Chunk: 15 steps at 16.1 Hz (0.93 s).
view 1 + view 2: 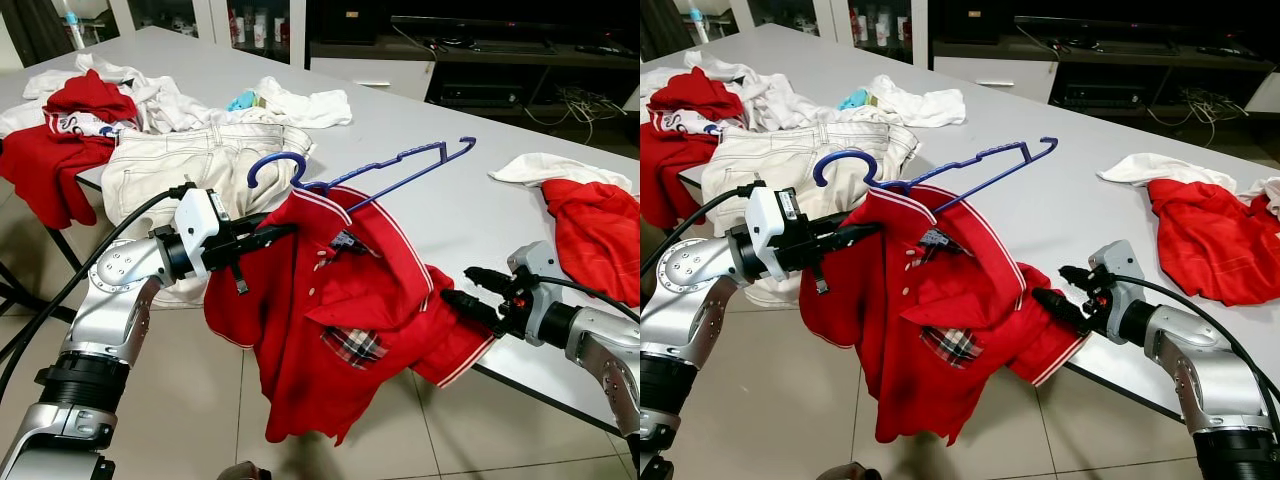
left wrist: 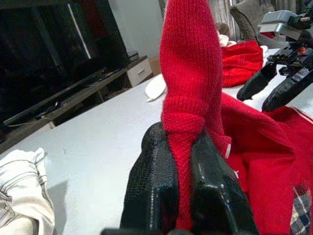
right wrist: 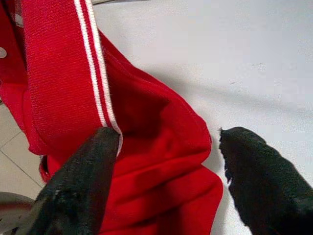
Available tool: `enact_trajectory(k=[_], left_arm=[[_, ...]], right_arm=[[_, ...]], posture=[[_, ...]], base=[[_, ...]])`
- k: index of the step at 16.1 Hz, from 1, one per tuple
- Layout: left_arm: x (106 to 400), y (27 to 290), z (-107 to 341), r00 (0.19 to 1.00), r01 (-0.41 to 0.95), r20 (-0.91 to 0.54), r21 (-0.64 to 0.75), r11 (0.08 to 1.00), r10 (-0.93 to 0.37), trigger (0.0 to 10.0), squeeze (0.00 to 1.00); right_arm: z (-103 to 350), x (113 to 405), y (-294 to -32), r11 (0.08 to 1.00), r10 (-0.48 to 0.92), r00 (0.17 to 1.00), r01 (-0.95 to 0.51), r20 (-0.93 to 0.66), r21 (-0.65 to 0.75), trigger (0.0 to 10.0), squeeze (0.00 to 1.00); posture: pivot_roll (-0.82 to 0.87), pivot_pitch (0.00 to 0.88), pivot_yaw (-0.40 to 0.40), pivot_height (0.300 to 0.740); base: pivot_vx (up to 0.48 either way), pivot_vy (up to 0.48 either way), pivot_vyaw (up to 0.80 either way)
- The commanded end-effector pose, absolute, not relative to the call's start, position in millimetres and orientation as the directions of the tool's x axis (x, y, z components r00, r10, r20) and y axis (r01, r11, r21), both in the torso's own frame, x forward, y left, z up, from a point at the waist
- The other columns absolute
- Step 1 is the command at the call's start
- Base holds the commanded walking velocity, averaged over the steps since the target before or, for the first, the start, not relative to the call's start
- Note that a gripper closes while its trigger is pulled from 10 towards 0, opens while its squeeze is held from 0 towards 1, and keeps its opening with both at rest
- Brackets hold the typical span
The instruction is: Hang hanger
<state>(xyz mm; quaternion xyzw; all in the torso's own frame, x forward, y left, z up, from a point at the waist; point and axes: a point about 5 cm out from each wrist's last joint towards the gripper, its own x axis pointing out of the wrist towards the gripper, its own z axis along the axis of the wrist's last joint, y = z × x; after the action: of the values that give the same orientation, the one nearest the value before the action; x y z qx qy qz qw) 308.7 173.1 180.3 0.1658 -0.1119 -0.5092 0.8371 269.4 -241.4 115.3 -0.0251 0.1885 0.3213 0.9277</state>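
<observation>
Currently, I saw left gripper pinching the red polo shirt collar | right gripper gaped by its sleeve | blue hanger half inside, over table near edge | shirt looked limp, hanger stiff and light; I'd grasp the hook.

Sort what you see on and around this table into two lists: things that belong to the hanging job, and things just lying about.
Part of the job:
- blue hanger, partly inside the shirt
- red polo shirt, draped over the table edge
- left hand, shut on the shirt's fabric
- right hand, open at the shirt's sleeve

Lying about:
- white jeans
- red clothes at the right
- heap of red and white clothes
</observation>
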Motion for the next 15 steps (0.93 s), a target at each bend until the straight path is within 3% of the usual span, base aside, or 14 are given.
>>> enact_trajectory(k=[1,7,8,9,15], left_arm=[[308.9,170.0,191.0,0.449,0.796,0.049,0.432,0.424,-0.892,10.0,0.0],[308.9,169.9,190.9,0.449,0.796,0.05,0.432,0.425,-0.892,10.0,0.0],[308.4,169.2,189.7,0.449,0.796,0.046,0.434,0.422,-0.892,10.0,0.0],[308.2,169.1,189.3,0.448,0.796,0.044,0.435,0.421,-0.893,10.0,0.0],[309.9,167.1,188.9,0.442,0.8,0.043,0.434,0.415,-0.896,10.0,0.0]], right_arm=[[119.2,269.6,-242.7,0.788,0.59,0.721,-0.612,-0.363,0.065,10.0,1.0],[117.0,269.2,-242.4,0.787,0.584,0.716,-0.616,-0.383,0.049,10.0,1.0],[89.2,277.4,-219.4,0.772,0.566,0.674,-0.636,-0.474,0.017,10.0,0.0],[79.4,280.3,-208.2,0.762,0.561,0.659,-0.647,-0.501,0.002,10.0,0.0],[80.8,283.2,-218.4,0.802,0.509,0.718,-0.596,-0.475,-0.04,10.0,0.0]], posture=[[-0.05,0.0,-0.047,0.74],[-0.05,0.0,-0.047,0.74],[-0.04,0.0,-0.046,0.74],[-0.04,0.0,-0.045,0.74],[-0.05,0.0,-0.036,0.74]], base=[[0.0,0.0,0.0],[0.0,0.0,0.0],[0.0,0.0,0.0],[0.0,0.0,0.0],[0.0,0.0,0.0]])
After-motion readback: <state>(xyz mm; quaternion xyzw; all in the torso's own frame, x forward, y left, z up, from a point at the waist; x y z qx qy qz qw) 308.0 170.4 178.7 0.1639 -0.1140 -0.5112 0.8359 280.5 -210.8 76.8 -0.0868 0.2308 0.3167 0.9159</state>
